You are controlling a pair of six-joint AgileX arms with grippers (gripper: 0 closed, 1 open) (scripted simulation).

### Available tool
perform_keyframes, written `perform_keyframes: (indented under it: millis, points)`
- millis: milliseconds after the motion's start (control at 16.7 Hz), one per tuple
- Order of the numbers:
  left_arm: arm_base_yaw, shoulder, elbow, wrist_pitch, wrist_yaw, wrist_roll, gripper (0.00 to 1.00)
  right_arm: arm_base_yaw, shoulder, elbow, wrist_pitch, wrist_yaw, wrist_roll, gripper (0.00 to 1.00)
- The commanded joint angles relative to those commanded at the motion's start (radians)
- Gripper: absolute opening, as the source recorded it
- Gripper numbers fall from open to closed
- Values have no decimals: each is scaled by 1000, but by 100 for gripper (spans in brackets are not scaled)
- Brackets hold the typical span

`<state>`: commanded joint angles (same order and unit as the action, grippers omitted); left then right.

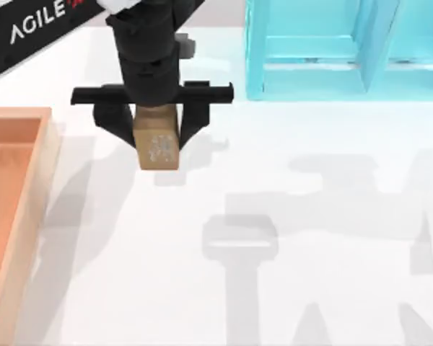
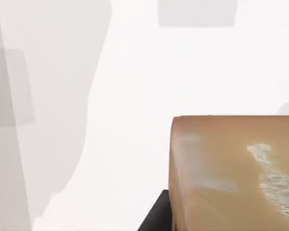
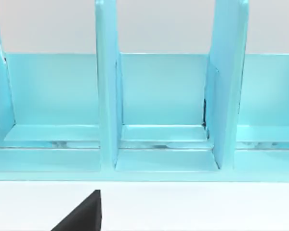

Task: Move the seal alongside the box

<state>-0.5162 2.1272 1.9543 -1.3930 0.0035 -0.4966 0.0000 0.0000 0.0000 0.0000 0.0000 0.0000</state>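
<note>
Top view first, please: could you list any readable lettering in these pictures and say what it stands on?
"AGILE", white letters cut off by the frame edge, on the black left arm at the top view's upper left.
The whitish speckles on the seal are no readable text.

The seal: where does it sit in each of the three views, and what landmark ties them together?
Top view: the seal sits upper left of centre, between the left end effector's fingers.
Left wrist view: the seal is large at the lower right corner.
Right wrist view: not in it.
Shared landmark: the white table.
</note>
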Motion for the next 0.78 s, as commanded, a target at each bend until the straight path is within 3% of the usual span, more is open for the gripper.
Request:
perform_keyframes:
  millis: [360, 780]
  points:
    - [221, -257, -256, -14, -1, 225, 0, 0, 0, 0, 0, 0, 0, 100]
    - [242, -282, -286, -13, -3, 253, 0, 0, 0, 0, 0, 0, 0, 100]
